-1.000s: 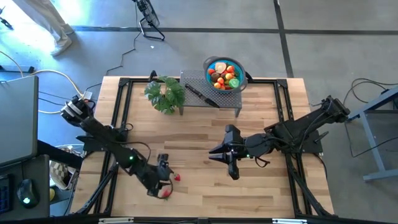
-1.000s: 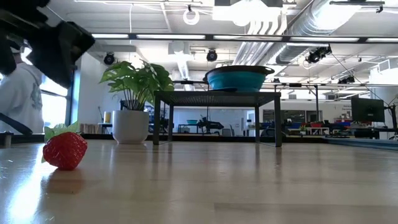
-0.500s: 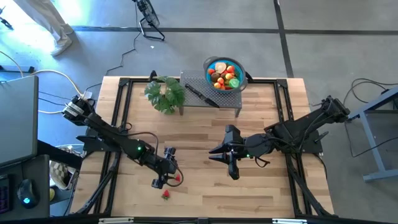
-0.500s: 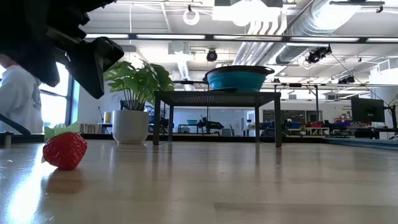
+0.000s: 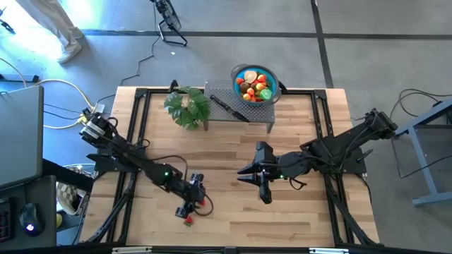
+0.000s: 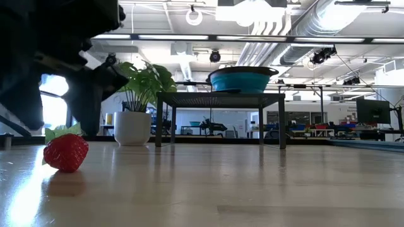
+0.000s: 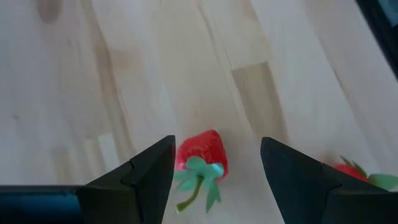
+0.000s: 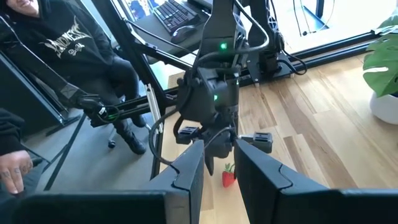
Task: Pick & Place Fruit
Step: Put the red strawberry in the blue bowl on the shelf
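A small red toy strawberry with a green leafy stem lies on the pale wooden table, between the spread fingers of the left gripper, which grips nothing. A second strawberry lies just beside. The right gripper, narrowly parted and empty, hovers well apart.

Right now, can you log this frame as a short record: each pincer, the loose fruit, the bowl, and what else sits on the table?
left pincer: open, over a strawberry near the table's front edge, not gripping it
second strawberry: loose on the table, just in front of the first
right pincer: waiting mid-table, nothing in it, fingers only slightly apart
blue bowl: on the raised dark rack at the back, holding mixed fruit
knife: on the rack beside the bowl
potted plant: back of the table, left of the rack
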Controlling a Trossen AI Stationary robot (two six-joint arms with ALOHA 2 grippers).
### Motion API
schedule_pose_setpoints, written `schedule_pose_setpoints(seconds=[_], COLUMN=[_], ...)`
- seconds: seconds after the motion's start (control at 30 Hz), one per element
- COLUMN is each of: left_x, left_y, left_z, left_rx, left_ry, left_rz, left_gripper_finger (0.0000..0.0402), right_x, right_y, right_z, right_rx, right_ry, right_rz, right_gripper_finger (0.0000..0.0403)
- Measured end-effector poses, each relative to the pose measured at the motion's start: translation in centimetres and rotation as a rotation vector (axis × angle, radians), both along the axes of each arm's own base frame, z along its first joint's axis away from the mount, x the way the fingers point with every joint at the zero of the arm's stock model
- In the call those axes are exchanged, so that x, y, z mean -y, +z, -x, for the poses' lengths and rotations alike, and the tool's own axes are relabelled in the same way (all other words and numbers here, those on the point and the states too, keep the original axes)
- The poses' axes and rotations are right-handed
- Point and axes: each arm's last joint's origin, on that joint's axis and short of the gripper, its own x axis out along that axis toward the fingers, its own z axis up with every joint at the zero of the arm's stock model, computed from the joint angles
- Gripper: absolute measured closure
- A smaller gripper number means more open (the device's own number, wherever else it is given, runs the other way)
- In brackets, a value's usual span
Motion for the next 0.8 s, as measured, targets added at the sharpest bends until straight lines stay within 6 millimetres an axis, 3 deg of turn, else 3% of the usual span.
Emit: schedule_pose_setpoints(seconds=[0.43,0.8], left_x=[0.3,0.3], left_y=[-2.3,-2.4], left_z=[-0.4,-0.4], left_rx=[-0.069,-0.078], left_ry=[-0.008,0.011], left_rz=[-0.018,-0.005], left_gripper_finger=[0.0169,0.0169], right_x=[0.0,0.0], right_y=[0.0,0.0], right_z=[0.0,0.0], right_rx=[-0.002,-0.002], right_ry=[-0.001,-0.001], right_rz=[0.005,0.005], right_gripper_finger=[0.0322,0.0322])
